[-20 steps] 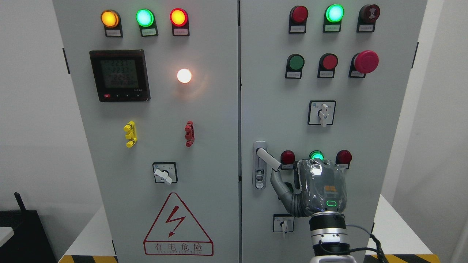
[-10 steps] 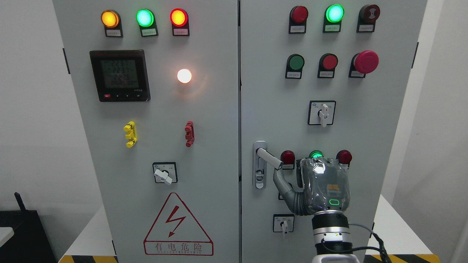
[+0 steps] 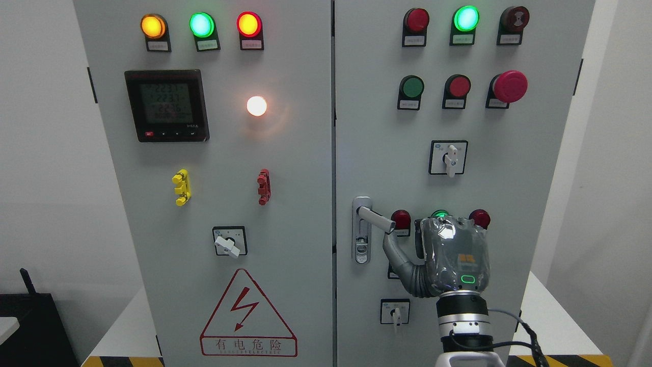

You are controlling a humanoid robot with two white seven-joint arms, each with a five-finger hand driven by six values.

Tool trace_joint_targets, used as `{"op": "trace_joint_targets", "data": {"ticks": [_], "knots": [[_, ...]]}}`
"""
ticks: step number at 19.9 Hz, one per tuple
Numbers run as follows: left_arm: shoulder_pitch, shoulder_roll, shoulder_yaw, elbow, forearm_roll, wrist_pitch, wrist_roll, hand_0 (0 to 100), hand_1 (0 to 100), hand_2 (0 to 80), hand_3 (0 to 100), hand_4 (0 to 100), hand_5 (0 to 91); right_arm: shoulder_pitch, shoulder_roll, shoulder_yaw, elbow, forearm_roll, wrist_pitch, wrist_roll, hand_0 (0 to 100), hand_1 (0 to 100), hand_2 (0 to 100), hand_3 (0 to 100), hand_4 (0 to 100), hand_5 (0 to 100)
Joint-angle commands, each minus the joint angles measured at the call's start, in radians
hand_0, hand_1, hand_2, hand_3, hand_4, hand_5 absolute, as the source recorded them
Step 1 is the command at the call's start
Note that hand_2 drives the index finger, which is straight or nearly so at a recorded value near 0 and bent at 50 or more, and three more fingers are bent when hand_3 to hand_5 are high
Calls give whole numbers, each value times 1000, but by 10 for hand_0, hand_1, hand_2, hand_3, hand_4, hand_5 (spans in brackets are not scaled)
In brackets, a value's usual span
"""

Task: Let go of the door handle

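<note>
The silver door handle [image 3: 376,218] sits on its lock plate [image 3: 361,230] at the left edge of the cabinet's right door [image 3: 377,127]. Its lever slopes down to the right. My right hand [image 3: 452,255], wrapped in clear film, rises from the bottom edge with its back toward me. Its grey thumb [image 3: 393,250] reaches up and left and touches the underside of the lever's free end. Nothing closes around the lever. The other fingers are hidden behind the palm. The left arm does not show.
Red and green lamps [image 3: 401,219] sit just behind the hand, with a small rotary switch [image 3: 395,312] below and another [image 3: 448,158] above. The left door [image 3: 285,153] carries a meter [image 3: 167,105], a switch [image 3: 229,243] and a warning triangle [image 3: 247,316].
The lever's free end has swung upward to a flatter slope. My right hand has shifted slightly right and up, with the thumb following under the lever's tip.
</note>
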Motion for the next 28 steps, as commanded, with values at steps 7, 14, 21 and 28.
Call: {"op": "trace_joint_targets", "data": {"ticks": [7,14,21,28], "knots": [[0,0,11,17,0,1,1,120,389,0,0,0,0,-12,-2,-5,1,-1,-2,1,457,154,988,1000,904,916],[0,0,11,17,0,1,1,120,389,0,0,0,0,-12,0,-3,1,-1,-2,1,459,154,987,1000,904,917],[0,0,11,17,0,1,1,120,389,0,0,0,0,3,-2,0,-4,-3,-8,-5,460,154,987,1000,904,917],[1,0,11,17,0,1,1,120,389,0,0,0,0,112,-8,4,-91,-4,-62,-51,461,153,986,1000,904,917]]}}
